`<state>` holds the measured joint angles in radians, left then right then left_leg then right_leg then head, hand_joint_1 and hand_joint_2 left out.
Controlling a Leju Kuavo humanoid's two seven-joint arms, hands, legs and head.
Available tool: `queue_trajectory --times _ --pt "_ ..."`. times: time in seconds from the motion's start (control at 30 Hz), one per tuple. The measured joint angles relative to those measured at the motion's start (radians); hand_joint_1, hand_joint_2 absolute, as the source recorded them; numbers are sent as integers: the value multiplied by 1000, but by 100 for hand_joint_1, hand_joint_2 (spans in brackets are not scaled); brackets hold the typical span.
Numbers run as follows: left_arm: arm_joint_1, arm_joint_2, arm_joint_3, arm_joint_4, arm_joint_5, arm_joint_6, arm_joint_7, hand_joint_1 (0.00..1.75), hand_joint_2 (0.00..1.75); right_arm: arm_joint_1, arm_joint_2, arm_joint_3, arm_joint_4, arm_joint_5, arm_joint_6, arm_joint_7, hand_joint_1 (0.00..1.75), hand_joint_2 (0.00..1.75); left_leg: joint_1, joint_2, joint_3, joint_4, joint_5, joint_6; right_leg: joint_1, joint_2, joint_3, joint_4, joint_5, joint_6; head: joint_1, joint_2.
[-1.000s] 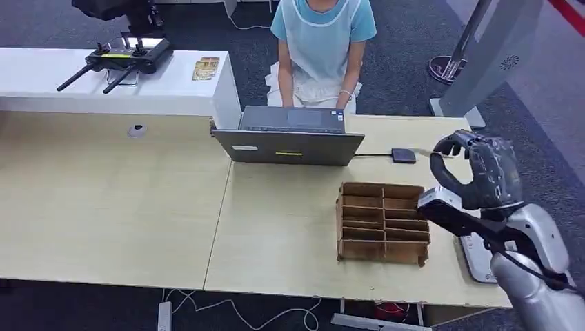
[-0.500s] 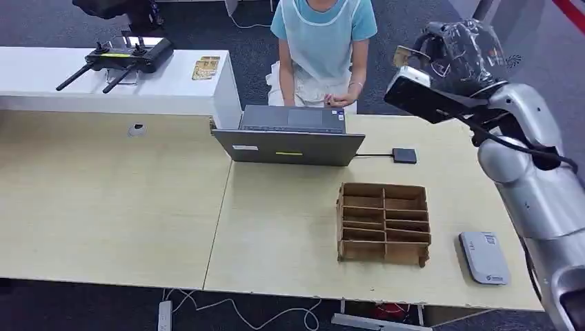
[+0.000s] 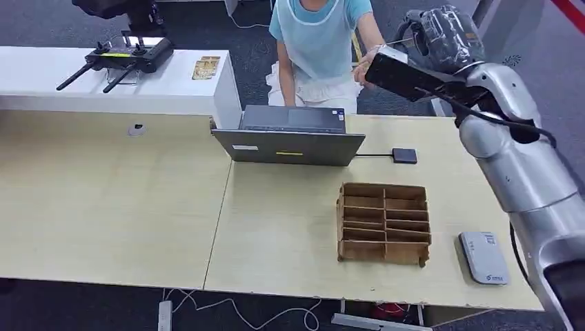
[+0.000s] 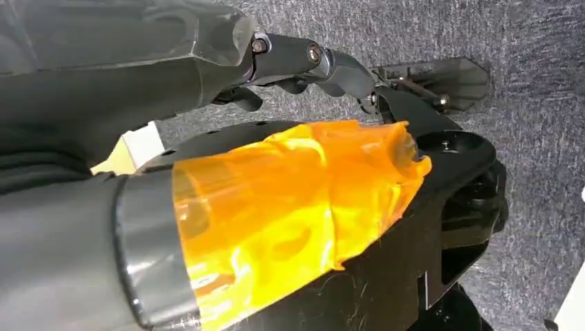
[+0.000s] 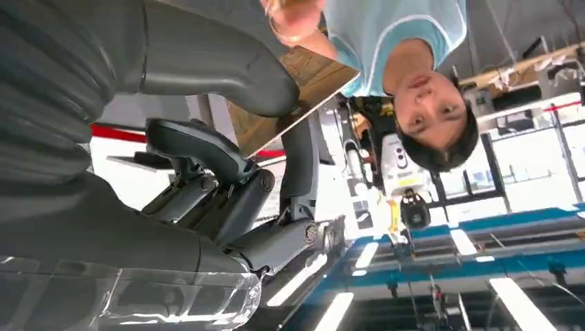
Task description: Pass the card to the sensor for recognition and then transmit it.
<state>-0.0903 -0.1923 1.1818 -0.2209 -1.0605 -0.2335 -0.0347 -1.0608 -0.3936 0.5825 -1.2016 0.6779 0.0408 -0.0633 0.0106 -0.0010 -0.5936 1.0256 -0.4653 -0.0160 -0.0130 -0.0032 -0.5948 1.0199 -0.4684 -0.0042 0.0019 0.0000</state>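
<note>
- The right hand [image 3: 441,34] is lifted high, up above the far edge of the surface [image 3: 110,207].
- Its thumb and fingers [image 5: 207,148] pinch a thin brown card [image 5: 290,96]. The other fingers are curled close by.
- The card sticks out from the hand toward a person [image 3: 321,41] in a light blue top.
- The person's hand [image 5: 293,17] is at the far end of the card, just beside the right hand. I cannot tell if it has hold of the card.
- Below the right hand, on the surface, lies a small black pad [image 3: 404,155] with a wire going to a grey laptop [image 3: 290,138].
- Nearer to the robot, well below the hand, stands a brown cardboard box [image 3: 383,222] with many small slots.
- Just beside the box, under the right arm, lies a flat grey card reader [image 3: 484,257].
- Far off to the side of the hand, a white counter [image 3: 103,86] carries a black remote [image 3: 124,58] with two long sticks.
- The left hand [image 4: 303,58] hangs down over grey carpet. Its dark fingers are open with nothing in them.
</note>
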Motion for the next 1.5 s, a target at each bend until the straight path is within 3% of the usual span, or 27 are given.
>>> queue_trajectory --times 0.37,0.57,0.6,0.63,0.67,0.7,1.07,1.5 --pt "-2 0 -18 0 -25 -5 16 0 0 -121 147 39 359 -4 -43 -2 173 175 0 0 1 0 1 -1 0 0 0 0 0 0 0 0" --pt "-3 0 -19 0 -25 -5 19 0 0 -143 190 43 488 -1 -57 -3 169 175 0 0 0 0 1 -1 0 0 0 0 0 0 0 0" --pt "-3 0 -20 0 -25 -5 19 0 0 -147 195 44 506 1 -58 -3 162 175 0 0 0 0 1 -1 0 0 0 0 0 0 0 0" --pt "-3 0 -20 0 -25 -5 20 0 0 -150 200 45 527 2 -58 -2 136 175 0 0 0 0 1 -1 0 0 0 0 0 0 0 0" --pt "-3 0 -20 0 -25 -5 20 0 0 -153 204 45 543 2 -59 -1 51 175 0 0 0 0 1 -1 0 0 0 0 0 0 0 0" --pt "-3 0 -20 0 -26 -5 20 0 0 -154 206 45 558 2 -62 -1 0 175 0 0 0 0 1 -1 0 0 0 0 0 0 0 0" --pt "-3 0 -20 0 -26 -3 22 0 0 -159 214 45 635 4 -102 -9 0 175 0 0 1 0 1 -1 0 0 0 0 0 0 0 0" --pt "-2 1 -20 0 -19 3 21 0 0 -156 190 8 604 23 -169 -29 0 175 0 0 0 1 1 -1 0 0 -1 0 0 0 0 0"
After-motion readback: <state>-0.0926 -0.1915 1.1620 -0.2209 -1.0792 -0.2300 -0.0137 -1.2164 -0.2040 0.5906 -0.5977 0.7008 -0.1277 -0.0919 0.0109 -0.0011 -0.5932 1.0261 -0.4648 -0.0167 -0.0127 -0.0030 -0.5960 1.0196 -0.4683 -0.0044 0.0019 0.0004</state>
